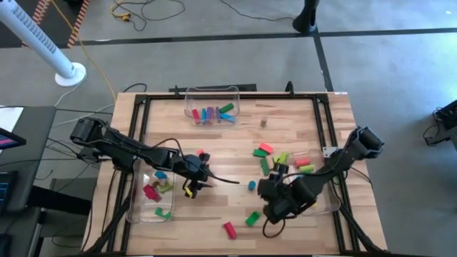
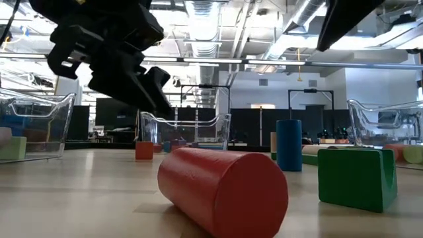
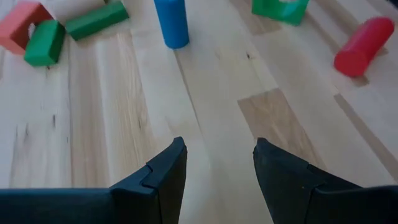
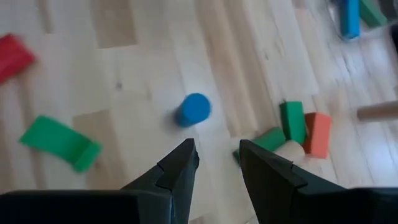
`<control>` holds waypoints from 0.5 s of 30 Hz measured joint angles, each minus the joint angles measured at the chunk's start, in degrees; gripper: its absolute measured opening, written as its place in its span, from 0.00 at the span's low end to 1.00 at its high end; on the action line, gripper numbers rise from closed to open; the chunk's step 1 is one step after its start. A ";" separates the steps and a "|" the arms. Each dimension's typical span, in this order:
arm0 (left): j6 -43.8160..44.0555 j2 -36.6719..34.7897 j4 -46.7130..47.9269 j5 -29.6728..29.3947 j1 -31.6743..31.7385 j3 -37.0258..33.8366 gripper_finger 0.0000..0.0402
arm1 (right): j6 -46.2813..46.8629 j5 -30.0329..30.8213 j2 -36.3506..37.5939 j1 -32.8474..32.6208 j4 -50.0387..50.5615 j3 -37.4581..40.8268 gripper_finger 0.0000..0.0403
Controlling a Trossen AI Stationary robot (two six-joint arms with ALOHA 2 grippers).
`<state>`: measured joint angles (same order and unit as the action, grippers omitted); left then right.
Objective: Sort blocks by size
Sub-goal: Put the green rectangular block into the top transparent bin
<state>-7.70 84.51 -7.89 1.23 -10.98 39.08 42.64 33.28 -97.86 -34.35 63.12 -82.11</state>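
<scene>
The left gripper hangs just beside the near-left bin, fingers parted and empty over bare table. The right gripper hovers near the blue cylinder, jaws narrowly apart, holding nothing. Blocks lie scattered mid-table: a red cylinder and a green arch near the front. The far bin holds several, perhaps six.

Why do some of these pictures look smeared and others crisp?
Right wrist view: motion-smeared, the blue cylinder and green block soft-edged. Left wrist view: crisp wood grain. Low view: bright ceiling lights leave the arm silhouetted, the near red cylinder looms oversized.
</scene>
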 joint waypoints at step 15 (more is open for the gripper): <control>1.41 -0.04 -3.60 -0.01 -0.36 0.08 0.44 | 8.65 -7.37 -0.09 13.91 -10.32 16.54 0.42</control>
<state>-6.28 84.47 -11.49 1.22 -11.35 39.16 51.29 25.91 -97.95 -20.44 52.80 -65.57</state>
